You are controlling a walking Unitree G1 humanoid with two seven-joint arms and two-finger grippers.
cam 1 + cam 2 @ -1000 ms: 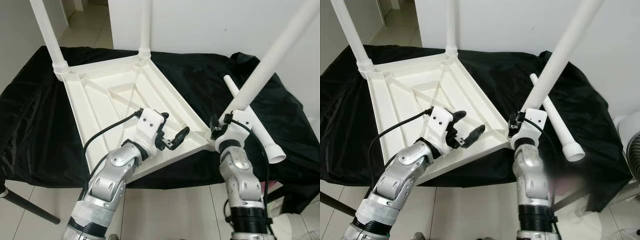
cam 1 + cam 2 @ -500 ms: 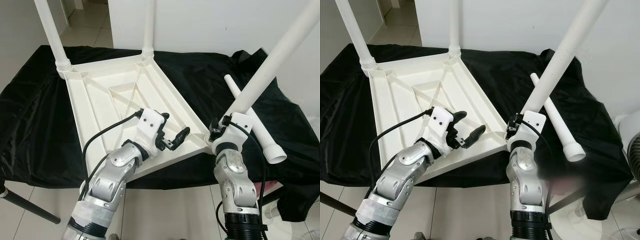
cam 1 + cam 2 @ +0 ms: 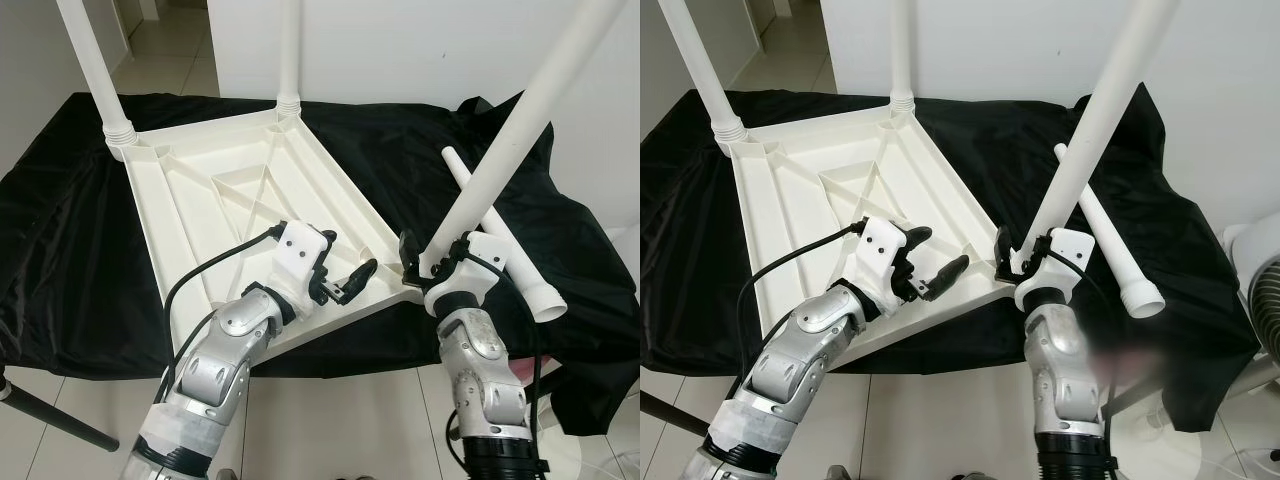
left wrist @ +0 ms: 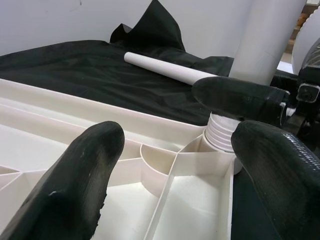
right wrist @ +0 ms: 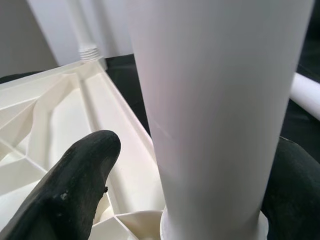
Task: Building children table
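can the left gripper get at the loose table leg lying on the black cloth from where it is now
Probably not directly. The left gripper hovers over the upturned tabletop; the loose leg lies beyond the right gripper and the leg between its open fingers.

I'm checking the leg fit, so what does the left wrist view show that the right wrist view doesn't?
Left wrist view: the threaded end of the leg entering the corner socket, the spare leg lying on the black cloth, and the right gripper beside the leg.

Right wrist view: the leg's smooth shaft up close and a far upright leg.

Both: the upturned tabletop and its ribs.
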